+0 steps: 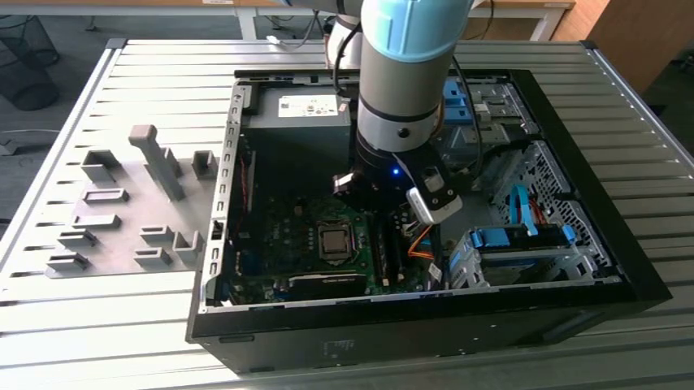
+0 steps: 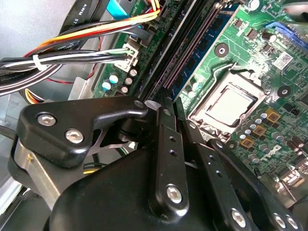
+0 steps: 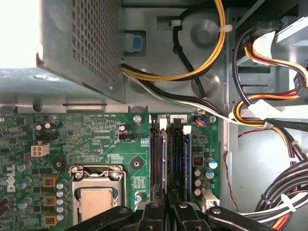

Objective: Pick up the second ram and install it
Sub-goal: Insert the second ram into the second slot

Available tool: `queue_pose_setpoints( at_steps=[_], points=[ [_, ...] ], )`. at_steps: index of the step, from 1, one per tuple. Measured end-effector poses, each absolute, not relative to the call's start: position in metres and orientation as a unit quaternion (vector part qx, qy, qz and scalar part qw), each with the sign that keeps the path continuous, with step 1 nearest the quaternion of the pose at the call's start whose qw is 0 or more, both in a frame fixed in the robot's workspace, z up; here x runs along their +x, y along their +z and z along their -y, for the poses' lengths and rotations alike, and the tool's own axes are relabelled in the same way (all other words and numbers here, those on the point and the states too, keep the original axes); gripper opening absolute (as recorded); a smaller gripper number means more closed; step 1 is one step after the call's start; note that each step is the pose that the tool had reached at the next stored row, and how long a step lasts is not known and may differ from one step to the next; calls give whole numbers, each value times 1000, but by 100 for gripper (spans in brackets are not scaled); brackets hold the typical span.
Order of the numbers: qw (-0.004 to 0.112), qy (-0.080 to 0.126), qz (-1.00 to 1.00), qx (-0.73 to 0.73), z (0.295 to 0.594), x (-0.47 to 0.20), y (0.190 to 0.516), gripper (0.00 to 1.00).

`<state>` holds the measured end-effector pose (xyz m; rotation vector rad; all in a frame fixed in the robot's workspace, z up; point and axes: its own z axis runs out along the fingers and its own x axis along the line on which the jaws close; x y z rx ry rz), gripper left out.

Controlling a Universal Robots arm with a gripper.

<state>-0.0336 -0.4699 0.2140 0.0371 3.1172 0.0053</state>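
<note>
Our gripper sits low over the motherboard slots, fingers narrow, apparently pressing the second ram into its slot; we can't tell if it's gripped.

**Materials and finishes: open computer case on slatted table**

- Table: ribbed metal slats, pale grey, dull sheen.
- Holders: matt grey blocks, plastic-looking.
- Computer case: black outer panels, smooth, slightly glossy; bare grey sheet metal inside.
- Motherboard: green lacquered board, glossy; processor socket in brushed silvery metal.
- Memory slots: black plastic with pale end clips.
- Cables: smooth coloured plastic sheathing.
- Gripper: black, satin-smooth links with bright metal screws.
- Arm: silver-grey shell, glossy light-blue cap.
</note>
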Motion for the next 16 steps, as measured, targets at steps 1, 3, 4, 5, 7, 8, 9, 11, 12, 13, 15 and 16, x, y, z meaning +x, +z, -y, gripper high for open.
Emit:
queue_pose_setpoints(
  at_steps=[1, 3, 4, 5, 7, 8, 9, 11, 12, 13, 15, 16],
  points=[
    [12, 2, -1000, 12, 470, -34, 214, 14],
    [12, 1, -1000, 12, 470, -34, 214, 14],
    [12, 1, -1000, 12, 470, -34, 213, 14],
    [12, 1, -1000, 12, 470, -34, 213, 14],
    [12, 0, -1000, 12, 470, -34, 213, 14],
    [12, 0, -1000, 12, 470, -34, 213, 14],
    [12, -1, -1000, 12, 470, -34, 213, 14],
    [12, -1, -1000, 12, 470, -34, 213, 14],
    [12, -2, -1000, 12, 470, -34, 213, 14],
    [12, -2, -1000, 12, 470, -34, 213, 14],
    [12, -2, -1000, 12, 470, -34, 213, 14],
    [12, -2, -1000, 12, 470, -34, 213, 14]
  ],
)
